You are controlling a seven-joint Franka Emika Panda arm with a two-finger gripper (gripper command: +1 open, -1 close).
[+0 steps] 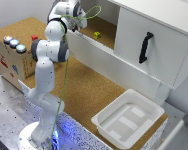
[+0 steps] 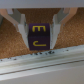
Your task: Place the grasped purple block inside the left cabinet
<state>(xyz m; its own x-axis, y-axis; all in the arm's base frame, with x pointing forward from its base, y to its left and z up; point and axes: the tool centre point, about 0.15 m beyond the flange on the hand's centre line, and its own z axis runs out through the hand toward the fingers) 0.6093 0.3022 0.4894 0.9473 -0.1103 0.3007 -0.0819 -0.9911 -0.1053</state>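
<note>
Between the gripper's (image 2: 38, 36) closed jaws, the block (image 2: 38, 37) hangs just above the cabinet's (image 2: 45, 62) front lip, which it could strike if lowered early.

In the exterior view, the arm hides the pincer and purple block (image 2: 39, 37).

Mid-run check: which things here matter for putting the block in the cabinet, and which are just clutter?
Job:
- purple block, held in the gripper
- left cabinet, the doorless section

Lying about:
- yellow block on that cabinet's floor
- white plastic bin
- cabinet door with black handle
- box with round buttons
</note>
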